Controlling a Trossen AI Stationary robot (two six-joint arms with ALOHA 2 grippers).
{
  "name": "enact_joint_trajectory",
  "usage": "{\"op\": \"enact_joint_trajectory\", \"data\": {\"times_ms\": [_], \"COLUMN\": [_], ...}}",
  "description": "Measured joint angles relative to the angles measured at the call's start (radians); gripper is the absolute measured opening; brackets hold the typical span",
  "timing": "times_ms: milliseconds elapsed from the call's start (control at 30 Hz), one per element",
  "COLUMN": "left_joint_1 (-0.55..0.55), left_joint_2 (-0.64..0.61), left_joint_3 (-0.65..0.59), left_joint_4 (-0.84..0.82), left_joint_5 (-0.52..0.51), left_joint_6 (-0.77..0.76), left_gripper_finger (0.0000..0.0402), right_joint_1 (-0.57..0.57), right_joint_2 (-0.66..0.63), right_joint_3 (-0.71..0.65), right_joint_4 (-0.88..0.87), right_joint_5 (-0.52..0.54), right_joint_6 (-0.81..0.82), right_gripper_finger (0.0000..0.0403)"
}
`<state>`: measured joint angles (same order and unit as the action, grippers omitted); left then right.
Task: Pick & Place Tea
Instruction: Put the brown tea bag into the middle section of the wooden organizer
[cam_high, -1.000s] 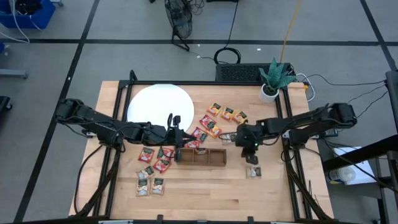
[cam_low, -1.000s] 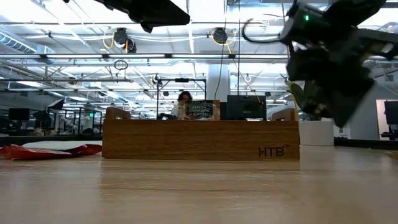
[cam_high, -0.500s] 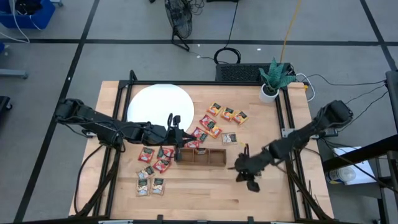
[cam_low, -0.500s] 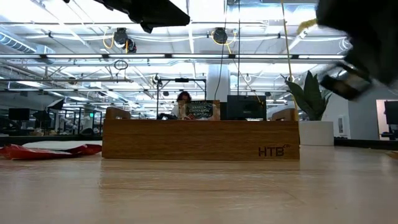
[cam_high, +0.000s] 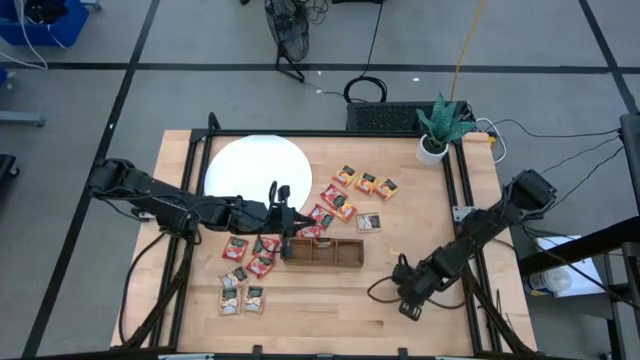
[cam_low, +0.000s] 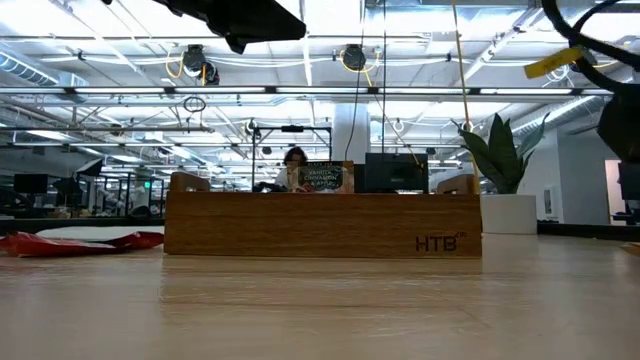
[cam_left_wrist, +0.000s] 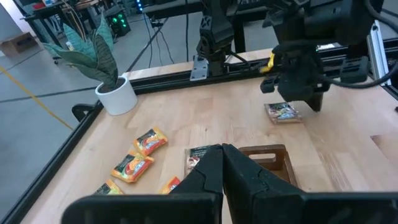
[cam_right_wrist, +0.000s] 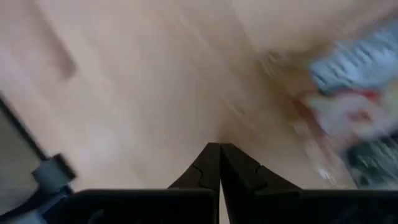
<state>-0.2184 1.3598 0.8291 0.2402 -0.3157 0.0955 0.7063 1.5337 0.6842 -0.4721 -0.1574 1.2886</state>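
Small square tea sachets lie flat on the table: orange ones (cam_high: 365, 184) at the back, red ones (cam_high: 250, 255) on the left, and a pale one (cam_left_wrist: 283, 112) alone at the near right. My right gripper (cam_left_wrist: 313, 98) is shut and points steeply down just beside that pale sachet (cam_right_wrist: 354, 118), over bare wood. In the high view this gripper (cam_high: 408, 298) hides the sachet. My left gripper (cam_left_wrist: 222, 149) hangs shut over the left end of the wooden tray (cam_high: 322, 250), with nothing between its fingers.
A white disc (cam_high: 255, 170) lies at the back left. A potted plant (cam_high: 435, 130) stands at the back right corner. The tray (cam_low: 320, 225) sits mid-table, with bare wood along the near edge. In the low view a person shows far behind the tray.
My right gripper has swung from beside the tray's right end toward the table's near edge and come down, rolling and tipping steeply downward. It now stands by the lone pale sachet and has stayed shut. The sachets have not moved.
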Motion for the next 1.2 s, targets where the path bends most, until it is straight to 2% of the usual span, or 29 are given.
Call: {"op": "enact_joint_trajectory", "data": {"times_ms": [100,167,233,400,467,533,667,733,867,1100,1200], "left_joint_1": [0.0,0.0,0.0,0.001,0.001,0.001,0.001,0.001,0.001,0.001,0.001], "left_joint_2": [0.0,0.0,0.0,0.0,0.0,0.0,0.0,0.0,0.0,0.0,0.0], "left_joint_3": [0.0,0.0,0.0,0.0,0.0,0.0,0.0,0.0,0.0,0.0,0.0], "left_joint_4": [-0.001,-0.002,-0.002,-0.002,-0.002,-0.003,-0.004,-0.004,-0.004,-0.004,-0.004], "left_joint_5": [0.0,0.0,0.0,0.0,0.0,0.0,0.0,0.0,0.0,-0.001,-0.001], "left_joint_6": [-0.004,-0.004,-0.004,-0.004,-0.006,-0.015,-0.022,-0.022,-0.022,-0.022,-0.022], "left_gripper_finger": [0.0017,0.0017,0.0017,0.0017,0.0017,0.0017,0.0017,0.0017,0.0017,0.0017,0.0017], "right_joint_1": [-0.003,-0.008,-0.021,-0.063,-0.082,-0.094,-0.102,-0.105,-0.107,-0.056,-0.043], "right_joint_2": [-0.003,-0.002,-0.002,0.0,0.0,-0.003,-0.007,-0.015,-0.044,-0.082,-0.066], "right_joint_3": [-0.001,-0.002,-0.002,-0.003,-0.003,-0.004,-0.003,0.001,0.005,0.003,0.001], "right_joint_4": [-0.139,-0.206,-0.234,-0.205,-0.202,-0.212,-0.265,-0.283,-0.252,0.017,0.186], "right_joint_5": [0.002,0.052,0.152,0.49,0.582,0.63,0.655,0.61,0.41,0.064,0.024], "right_joint_6": [0.054,0.076,0.086,0.073,0.041,-0.005,-0.033,-0.035,-0.12,-0.191,-0.279], "right_gripper_finger": [0.0,0.0,0.0,0.0,0.0,0.0,0.0,0.0,0.0,0.0,0.0]}}
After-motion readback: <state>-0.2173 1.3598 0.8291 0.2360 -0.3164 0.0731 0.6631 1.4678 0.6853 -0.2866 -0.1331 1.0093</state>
